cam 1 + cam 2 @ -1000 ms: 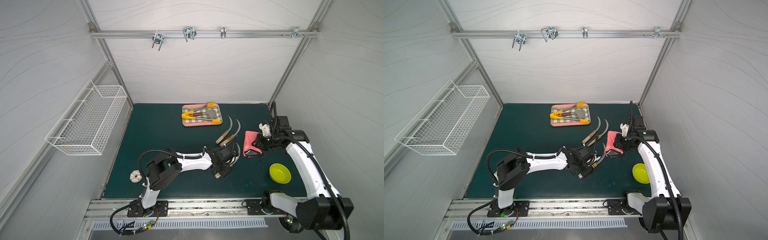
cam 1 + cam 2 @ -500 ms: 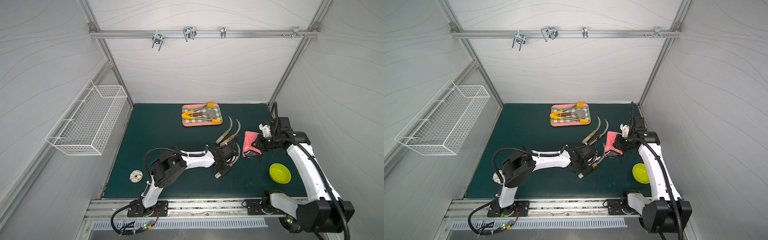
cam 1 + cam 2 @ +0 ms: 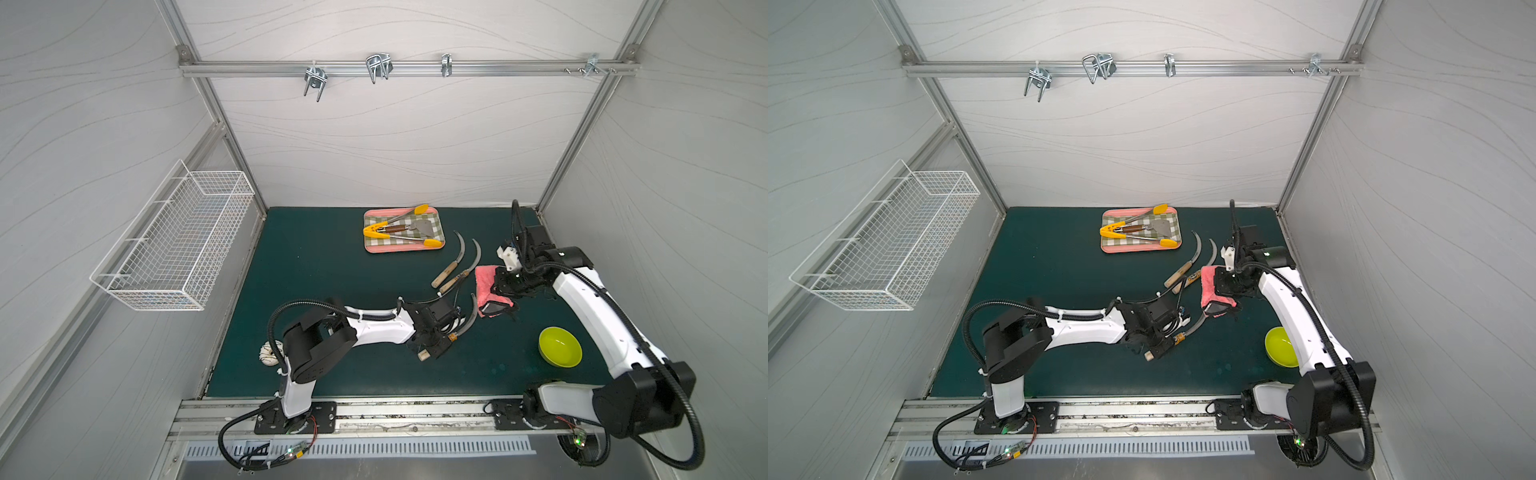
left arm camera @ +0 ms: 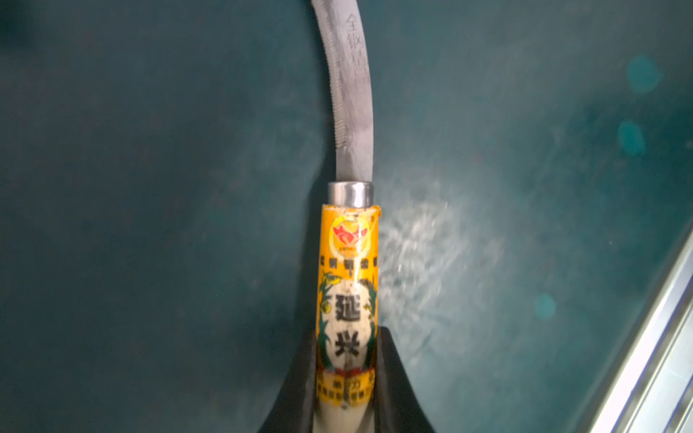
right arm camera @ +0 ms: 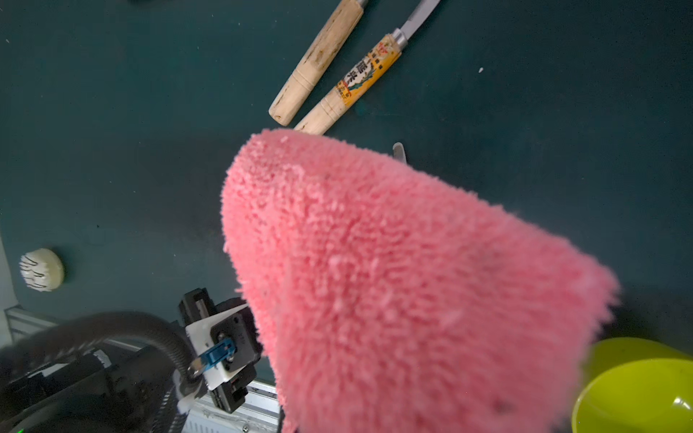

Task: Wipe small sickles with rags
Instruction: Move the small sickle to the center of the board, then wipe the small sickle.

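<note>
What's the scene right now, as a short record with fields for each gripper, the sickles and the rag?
left gripper: shut on held sickle, at its handle
right gripper: shut on pink rag
free sickles: two, side by side on mat
pink rag to held sickle: close, contact unclear
tray: holds tongs and spatula
green bowl: on mat

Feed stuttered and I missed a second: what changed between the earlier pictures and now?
The left gripper still holds the near sickle by its handle, and has moved it a little to the left and toward the front. Unchanged: the right gripper holding the rag, the two other sickles, the tray and the bowl.
</note>
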